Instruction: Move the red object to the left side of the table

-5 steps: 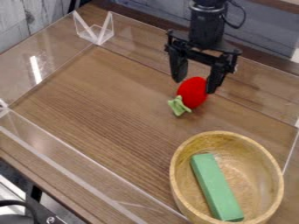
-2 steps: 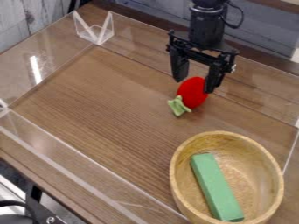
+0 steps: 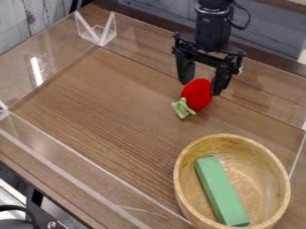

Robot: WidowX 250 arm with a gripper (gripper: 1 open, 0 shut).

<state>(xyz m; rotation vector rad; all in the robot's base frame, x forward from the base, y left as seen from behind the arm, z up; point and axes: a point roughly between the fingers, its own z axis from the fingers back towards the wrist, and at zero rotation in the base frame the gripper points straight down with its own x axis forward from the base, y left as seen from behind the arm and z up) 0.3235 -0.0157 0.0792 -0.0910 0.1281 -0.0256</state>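
Pincer point(image 3: 205, 83) is hanging straight down over the table point(image 3: 107, 107) with its two black fingers spread wide, nothing clamped between them. Right under and between those fingers sits the red object point(image 3: 198, 94), a little toy strawberry lying on the wood with its light green leafy end poking out toward the lower left. Can't really tell if the fingers are brushing it or just straddling it, looks very close either way. Well below the pincer, nearer the camera and off to the right, there's a round bamboo bowl point(image 3: 191, 156) with a flat green block point(image 3: 221, 190) lying inside. Far out to the picture's left, a clear acrylic wall point(image 3: 48, 49) borders the tabletop, with a small folded clear piece point(image 3: 96, 29) at the back corner.
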